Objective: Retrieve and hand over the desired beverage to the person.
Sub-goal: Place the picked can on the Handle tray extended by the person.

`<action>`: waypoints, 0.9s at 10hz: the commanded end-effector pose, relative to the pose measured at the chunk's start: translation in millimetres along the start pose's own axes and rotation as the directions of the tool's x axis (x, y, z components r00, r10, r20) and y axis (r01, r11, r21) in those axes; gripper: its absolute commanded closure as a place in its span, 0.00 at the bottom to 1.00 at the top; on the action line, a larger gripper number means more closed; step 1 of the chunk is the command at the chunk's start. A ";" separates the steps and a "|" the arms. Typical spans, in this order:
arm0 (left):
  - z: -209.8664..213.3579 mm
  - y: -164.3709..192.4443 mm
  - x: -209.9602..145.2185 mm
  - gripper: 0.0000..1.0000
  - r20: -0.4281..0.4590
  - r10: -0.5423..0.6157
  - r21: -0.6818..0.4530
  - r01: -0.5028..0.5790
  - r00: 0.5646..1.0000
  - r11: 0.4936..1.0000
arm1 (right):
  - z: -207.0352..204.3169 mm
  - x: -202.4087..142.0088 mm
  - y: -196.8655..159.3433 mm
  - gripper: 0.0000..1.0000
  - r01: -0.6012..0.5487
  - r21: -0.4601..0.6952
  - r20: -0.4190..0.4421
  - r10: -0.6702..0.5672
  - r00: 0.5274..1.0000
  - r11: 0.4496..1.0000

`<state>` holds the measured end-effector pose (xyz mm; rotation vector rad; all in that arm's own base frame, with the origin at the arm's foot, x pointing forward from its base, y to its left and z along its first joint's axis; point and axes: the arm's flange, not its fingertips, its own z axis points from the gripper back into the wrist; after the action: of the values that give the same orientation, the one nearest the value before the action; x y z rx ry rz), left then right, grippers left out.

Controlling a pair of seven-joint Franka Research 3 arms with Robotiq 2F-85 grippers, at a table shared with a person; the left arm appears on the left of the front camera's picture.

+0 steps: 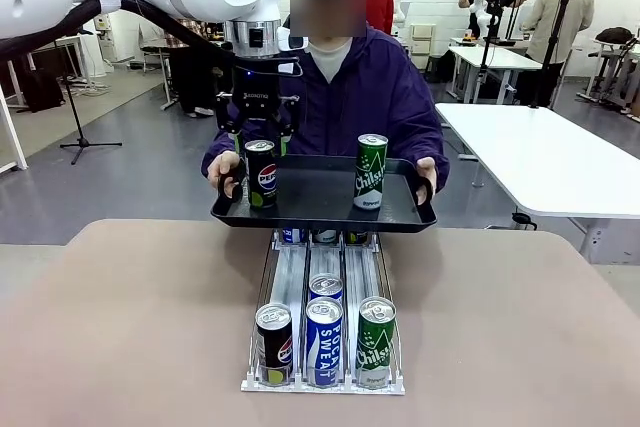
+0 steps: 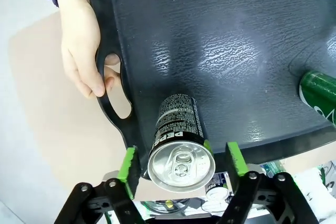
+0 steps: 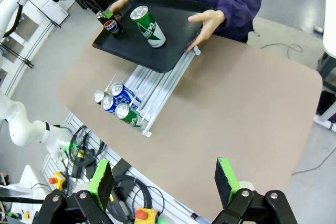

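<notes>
The person (image 1: pixel 375 92) in a dark purple jacket holds a black tray (image 1: pixel 312 202) by both handles over the table's far edge. On it stand a black Pepsi can (image 1: pixel 262 173) at the left and a green Chilsung can (image 1: pixel 370 172) at the right. My left gripper (image 1: pixel 261 139) reaches down over the Pepsi can (image 2: pixel 181 145). Its green pads (image 2: pixel 128 163) flank the can's top with a small gap on each side, so it is open. The person's hand (image 2: pixel 81 45) grips the tray handle beside it. My right gripper (image 3: pixel 165 182) hangs open high above the table with nothing between its fingers.
A white can rack (image 1: pixel 322 332) lies in the middle of the table below the tray. At its near end stand a Pepsi, a Pocari Sweat and a Chilsung can, with more cans behind them. The brown tabletop (image 3: pixel 236 103) around the rack is bare. Other tables and people are far behind.
</notes>
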<state>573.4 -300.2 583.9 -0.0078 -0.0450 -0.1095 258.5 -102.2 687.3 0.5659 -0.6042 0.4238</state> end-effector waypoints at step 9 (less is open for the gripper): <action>47.8 38.5 -99.6 0.00 0.082 -0.169 -0.042 0.173 0.982 0.984 | -3.2 -1.0 0.4 0.00 -0.013 0.029 0.014 0.012 1.000 1.000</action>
<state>516.2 -281.4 639.7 -0.0201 -0.1049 -0.2233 258.7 -102.1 687.1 0.5659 -0.6034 0.4239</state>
